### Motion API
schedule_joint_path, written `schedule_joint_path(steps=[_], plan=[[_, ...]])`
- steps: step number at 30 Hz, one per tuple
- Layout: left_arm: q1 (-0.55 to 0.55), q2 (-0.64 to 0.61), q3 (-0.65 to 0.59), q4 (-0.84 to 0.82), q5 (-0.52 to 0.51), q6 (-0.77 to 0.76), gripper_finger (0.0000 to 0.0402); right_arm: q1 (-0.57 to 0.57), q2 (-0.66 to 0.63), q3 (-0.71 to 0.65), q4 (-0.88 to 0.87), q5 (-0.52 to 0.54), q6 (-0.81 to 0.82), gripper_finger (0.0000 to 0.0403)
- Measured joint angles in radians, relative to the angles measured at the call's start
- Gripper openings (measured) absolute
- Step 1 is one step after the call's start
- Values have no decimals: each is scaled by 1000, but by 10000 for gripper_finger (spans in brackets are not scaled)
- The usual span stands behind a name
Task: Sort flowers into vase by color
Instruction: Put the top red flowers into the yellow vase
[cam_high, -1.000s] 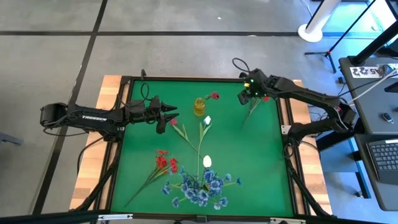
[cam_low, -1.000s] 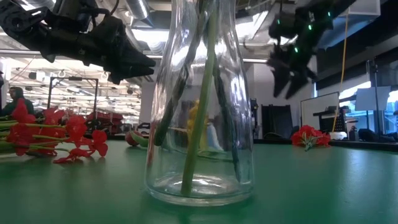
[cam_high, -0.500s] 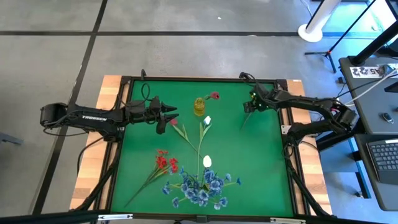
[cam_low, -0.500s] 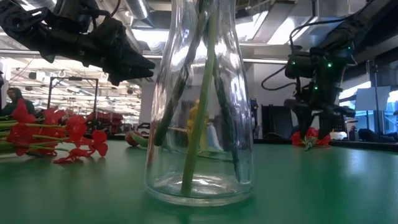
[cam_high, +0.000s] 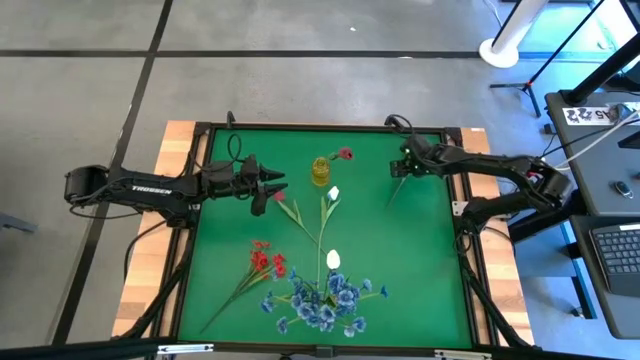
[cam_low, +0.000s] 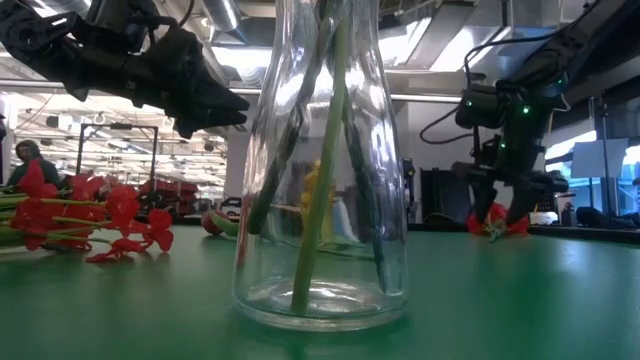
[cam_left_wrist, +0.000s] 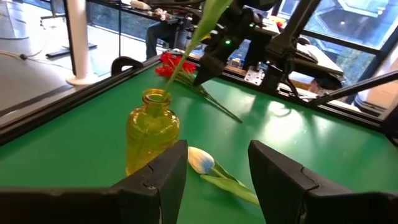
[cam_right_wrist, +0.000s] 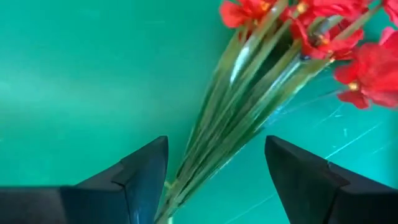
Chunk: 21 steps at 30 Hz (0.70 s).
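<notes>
A red flower bunch (cam_right_wrist: 249, 106) lies on the green table near its far right corner, heads (cam_low: 497, 222) resting on the mat. My right gripper (cam_right_wrist: 216, 143) hangs low over it, open, one finger on each side of the stems without touching; seen from above, it (cam_high: 405, 166) hides the heads, and only the stems (cam_high: 397, 190) show. My left gripper (cam_high: 272, 186) waits open beside the yellow vase (cam_high: 320, 171), which holds a pink-red rosebud (cam_high: 345, 153). Loose red flowers (cam_high: 262, 262) lie near the front, and blue flowers stand in the clear glass vase.
A clear glass vase (cam_low: 320, 160) with green stems in it stands at the table's near edge, close to the low camera. A white bud (cam_left_wrist: 200, 160) and a pink rosebud (cam_high: 280, 197) lie near the yellow vase (cam_left_wrist: 152, 134). The raised table frame (cam_high: 455, 200) runs beside my right arm.
My right gripper has come down from well above the table to just over the red bunch, staying open. The bunch has stayed where it lay. The left arm has not moved.
</notes>
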Motion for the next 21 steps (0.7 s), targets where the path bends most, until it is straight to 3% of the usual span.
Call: schedule_joint_path(steps=[12,16,21], plan=[[0,0,0,0,4,-7,166,1,130,4,48,22,20,251],[0,0,0,-1,4,-8,166,1,133,3,59,21,20,199],[0,0,0,0,4,-8,166,0,134,3,75,17,9,98]])
